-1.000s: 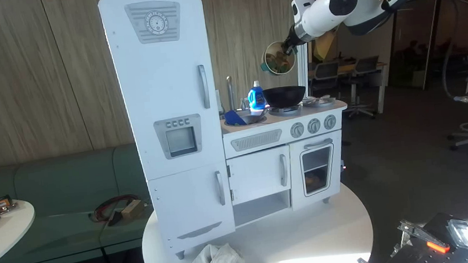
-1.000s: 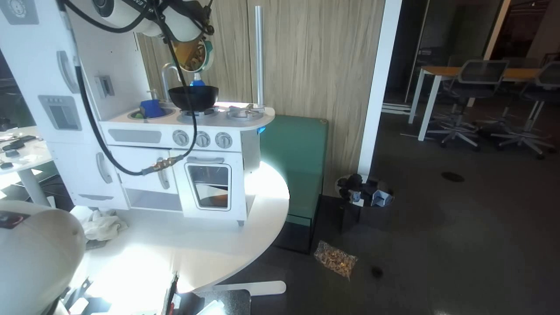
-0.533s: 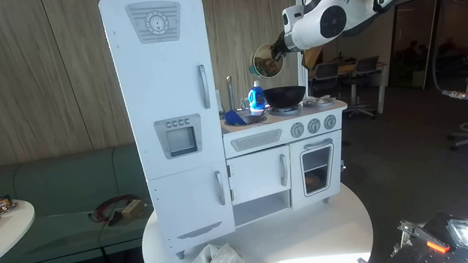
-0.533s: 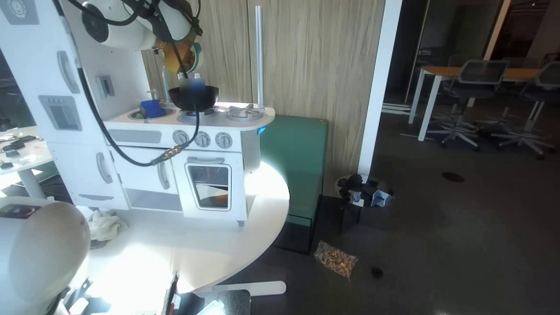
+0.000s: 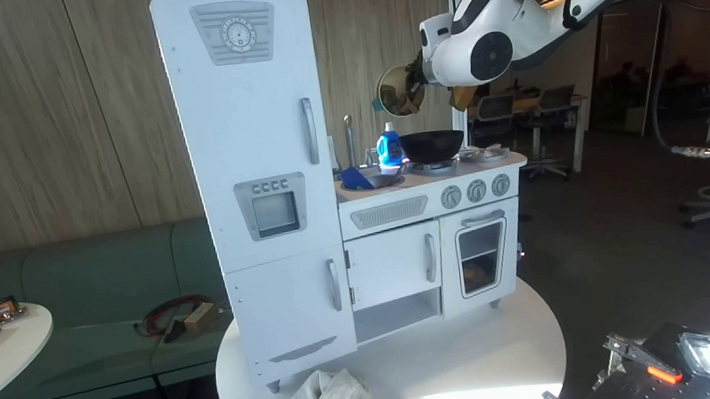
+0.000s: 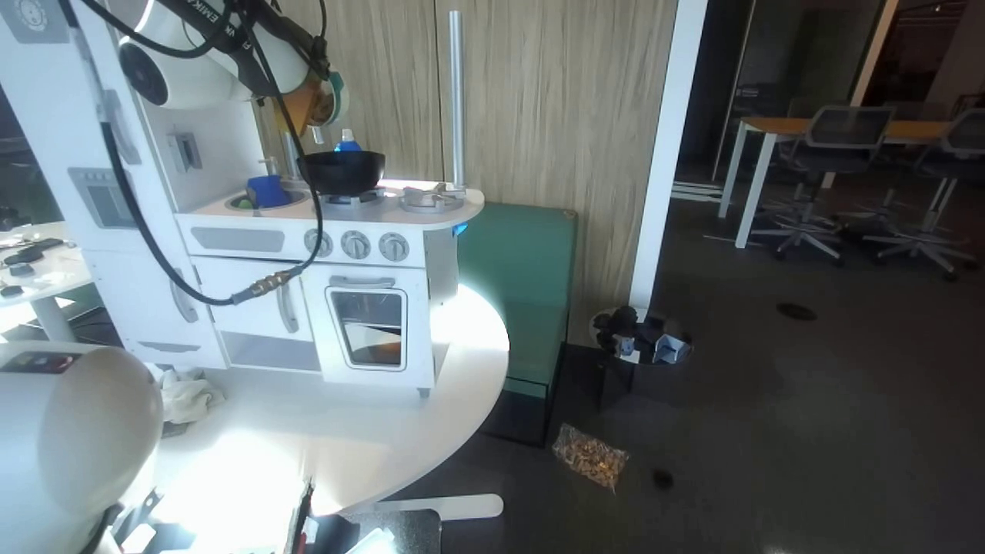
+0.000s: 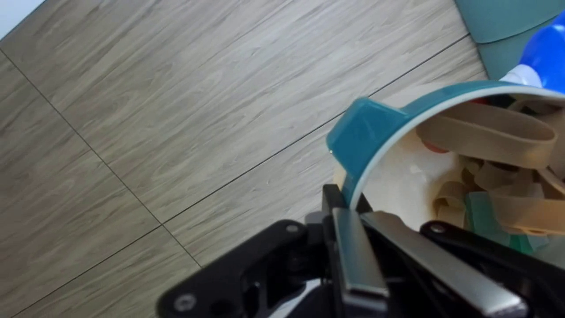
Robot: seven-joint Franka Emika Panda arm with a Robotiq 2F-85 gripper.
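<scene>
The gripper (image 7: 348,201) has its 2 fingers pinched narrowly over the rim of a teal-and-cream bowl (image 7: 399,181), just beside its stubby handle (image 7: 368,132). Inside the tilted bowl lie beige bands (image 7: 481,145) and a green piece (image 7: 483,212). In both exterior views the bowl hangs in the air, higher than the black pan (image 5: 432,148). Compared with 1 second ago, it has shifted toward the toy fridge (image 5: 266,136), and in an exterior view it now shows above the blue bottle (image 5: 389,148). The bands still appear inside, so the load seems carried, not poured. Farther out, a white cloth (image 5: 327,398) lies crumpled on the round table (image 5: 471,356).
</scene>
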